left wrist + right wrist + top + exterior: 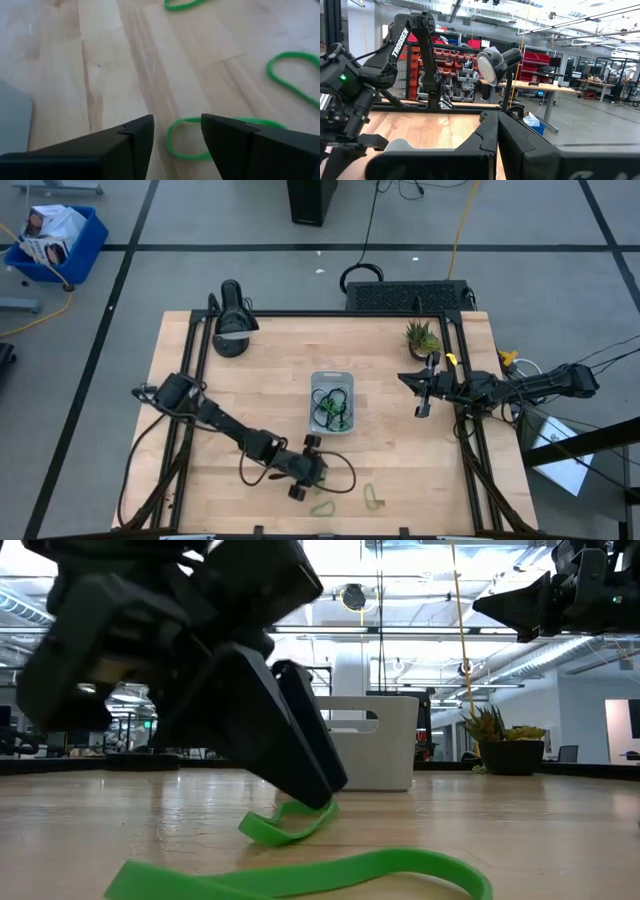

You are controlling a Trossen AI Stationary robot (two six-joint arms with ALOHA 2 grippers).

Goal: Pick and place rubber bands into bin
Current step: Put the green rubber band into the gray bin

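My left gripper (177,125) is open and low over the table near its front edge (318,472). Its fingertips stand on either side of one end of a light green rubber band (186,150) that lies flat on the wood (290,825). Two more green bands (322,507) (372,498) lie close by toward the near edge. At the table's middle stands the translucent bin (332,378), with dark and green bands (330,405) in it. My right gripper (405,378) waits shut above the table's right side, holding nothing. My left gripper slants down from the table's left onto the green band's end (172,137). In the low view one fingertip (322,795) stands right at the band. I cannot tell whether it touches it. The band lies on the table.
A black lamp (232,320) stands at the far left corner, and a small potted plant (422,335) at the far right. A black cable loop (346,470) hangs beside my left gripper. Bare wood lies between the bin and the near bands.
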